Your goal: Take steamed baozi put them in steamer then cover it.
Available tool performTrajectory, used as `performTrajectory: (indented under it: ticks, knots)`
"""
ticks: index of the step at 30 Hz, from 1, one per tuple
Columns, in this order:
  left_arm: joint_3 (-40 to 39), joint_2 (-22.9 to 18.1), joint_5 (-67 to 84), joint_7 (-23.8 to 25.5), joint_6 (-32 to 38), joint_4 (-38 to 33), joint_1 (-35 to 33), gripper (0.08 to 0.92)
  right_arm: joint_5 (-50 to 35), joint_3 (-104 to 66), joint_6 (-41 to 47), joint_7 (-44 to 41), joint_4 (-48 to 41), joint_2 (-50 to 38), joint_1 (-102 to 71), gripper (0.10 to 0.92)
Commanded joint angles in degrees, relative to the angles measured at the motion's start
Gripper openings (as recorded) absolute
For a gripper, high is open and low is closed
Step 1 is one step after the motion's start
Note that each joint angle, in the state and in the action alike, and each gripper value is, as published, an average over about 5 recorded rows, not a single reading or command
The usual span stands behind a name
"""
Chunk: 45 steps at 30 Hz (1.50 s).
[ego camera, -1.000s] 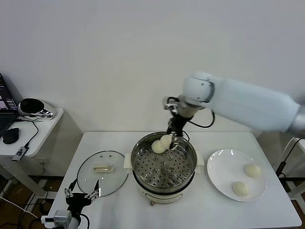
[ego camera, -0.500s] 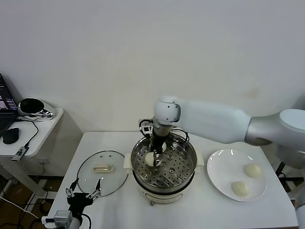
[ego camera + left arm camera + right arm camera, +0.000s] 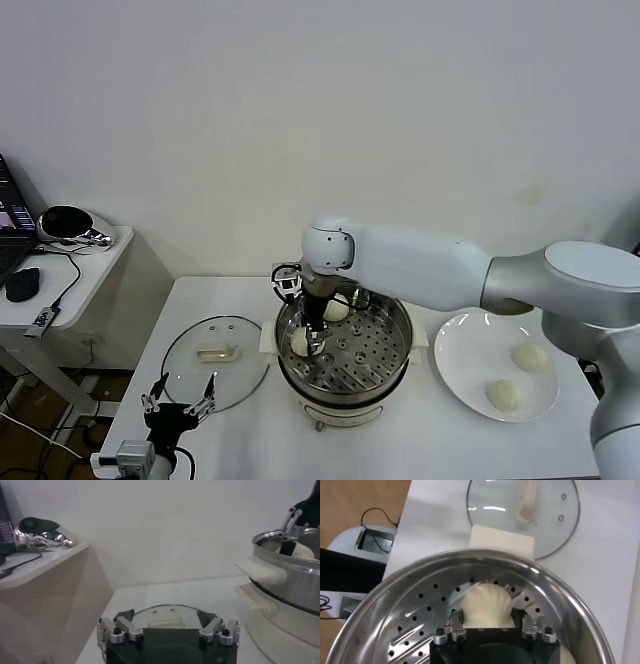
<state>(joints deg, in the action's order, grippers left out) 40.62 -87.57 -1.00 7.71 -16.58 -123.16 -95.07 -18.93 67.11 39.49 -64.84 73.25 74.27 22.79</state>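
The white bench (image 3: pixel 420 450) carries everything, with a smaller side table (image 3: pixel 75 275) off to the robot's left. The steamer (image 3: pixel 345 350) stands near the middle of the bench, its perforated tray showing and its top uncovered. To its right lies a white plate (image 3: pixel 470 375), to its left the glass lid (image 3: pixel 215 362), flat on the bench with its cream handle up, its edge close to the steamer's side handle.

The right arm reaches across from the right and down into the steamer. The right gripper (image 3: pixel 492 625) sits low at the steamer's left inner side, straddling a bun (image 3: pixel 486 605) that rests on the tray. Its fingers (image 3: pixel 454 621) stand on either side of the bun; whether they pinch it or have let go cannot be told from these views. A second bun (image 3: pixel 336 310) lies on the tray toward the back wall. Two more buns (image 3: pixel 530 357) rest on the plate, apart from each other.

The left gripper (image 3: pixel 167 622) hangs low at the bench's front left corner, just short of the lid, fingers spread wide and holding nothing.
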Motion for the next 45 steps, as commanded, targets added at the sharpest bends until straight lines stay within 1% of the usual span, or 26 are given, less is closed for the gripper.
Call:
performTrajectory:
  ticks: [1, 3, 6, 11, 15, 22, 25, 29, 33, 41, 45]
  knots:
    - [-0.2, -0.1, -0.1, 0.1, -0.1, -0.2, 0.1, 0.823, 0.8, -0.9, -0.6, -0.4, 1.4, -0.7, -0.4, 0.745]
    - [-0.3, -0.1, -0.2, 0.1, -0.2, -0.2, 0.2, 0.823, 0.6, -1.7, -0.8, -0.6, 2.9, -2.4, 0.0, 0.790]
    - [-0.5, -0.1, -0.4, 0.3, -0.3, -0.2, 0.2, 0.823, 0.6, -2.8, -1.0, -1.0, 6.2, -6.4, 1.0, 0.818]
    - [-0.5, 0.1, -0.4, 0.4, -0.5, -0.5, -0.3, 0.823, 2.8, -6.2, -4.2, -4.8, 13.6, -18.2, 4.1, 0.823]
    - [-0.5, 0.7, -0.3, 0.7, -0.5, -0.9, -1.2, 0.823, 5.3, -10.8, -7.4, -7.9, 17.8, -27.7, 5.4, 0.823]
    - [-0.3, 1.3, -0.2, 0.6, -0.4, -2.6, -3.8, 0.823, 11.4, -16.3, -15.3, -10.6, 20.6, -45.6, 1.3, 0.823]
    - [-0.3, 1.3, 0.3, 0.7, -0.4, -3.0, -4.7, 0.823, 16.2, -21.5, -18.8, -11.7, 20.8, -50.2, -5.3, 0.823]
    - [-0.6, 1.2, 0.4, 0.7, -0.5, -3.5, -6.0, 0.823, 22.6, -30.7, -21.1, -11.8, 21.8, -53.7, -18.1, 0.823]
    - [-1.1, 0.6, -0.4, 0.7, -0.5, -3.8, -7.9, 0.823, 26.0, -29.3, -22.2, -10.6, 22.4, -54.8, -24.0, 0.823]
    - [-1.3, -0.7, -1.2, 0.4, -0.3, -4.2, -10.3, 0.823, 34.5, -31.6, -26.8, -9.6, 16.8, -51.6, -30.5, 0.823]
    - [-1.0, -0.9, -1.7, 0.5, -0.3, -4.3, -10.5, 0.823, 37.0, -34.1, -27.4, -8.9, 14.3, -50.1, -33.6, 0.823]
